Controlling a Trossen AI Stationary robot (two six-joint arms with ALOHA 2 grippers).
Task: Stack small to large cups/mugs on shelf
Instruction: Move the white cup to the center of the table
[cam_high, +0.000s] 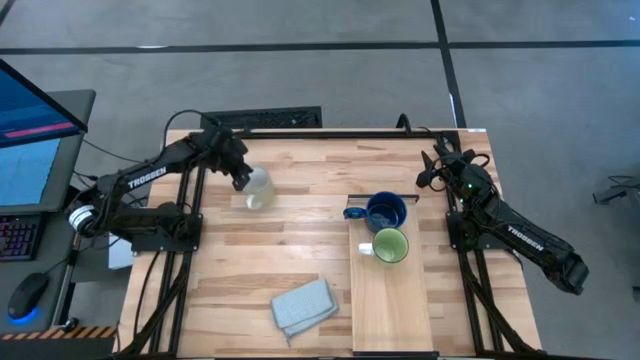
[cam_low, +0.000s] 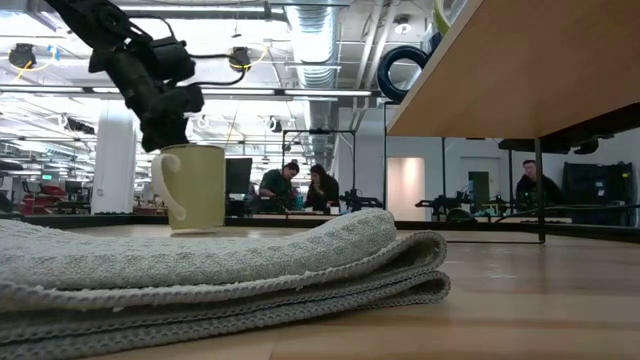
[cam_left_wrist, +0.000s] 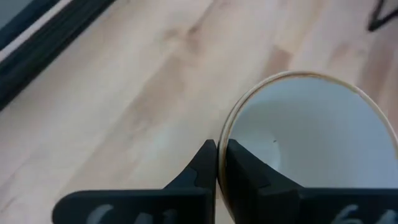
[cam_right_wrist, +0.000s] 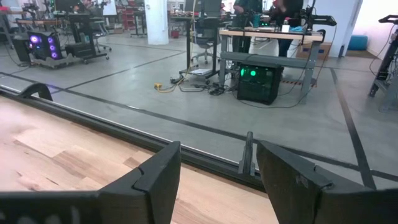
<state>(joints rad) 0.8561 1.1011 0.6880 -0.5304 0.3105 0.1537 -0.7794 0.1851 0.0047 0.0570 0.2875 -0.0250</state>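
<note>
**Pale wood table, one mug pinched, two on the shelf**

The table (cam_high: 300, 215) is pale, streaky butcher-block wood, with grey concrete floor around it. The left gripper (cam_left_wrist: 216, 163) is clenched on the thin rim of the cream mug (cam_high: 257, 186), one dark finger inside the glossy bowl and one outside. That mug hangs upright just over the table's far left part, well apart from the shelf (cam_high: 390, 300). The shelf is a long, smooth plank of light wood. Two round glazed mugs sit on its far end, just beside each other: the blue mug (cam_high: 384, 211) and the green mug (cam_high: 389, 245). A folded, ribbed grey cloth (cam_high: 304, 306) lies near the front. The right gripper (cam_right_wrist: 217, 168) waits, released and empty, over the far right corner.
</note>
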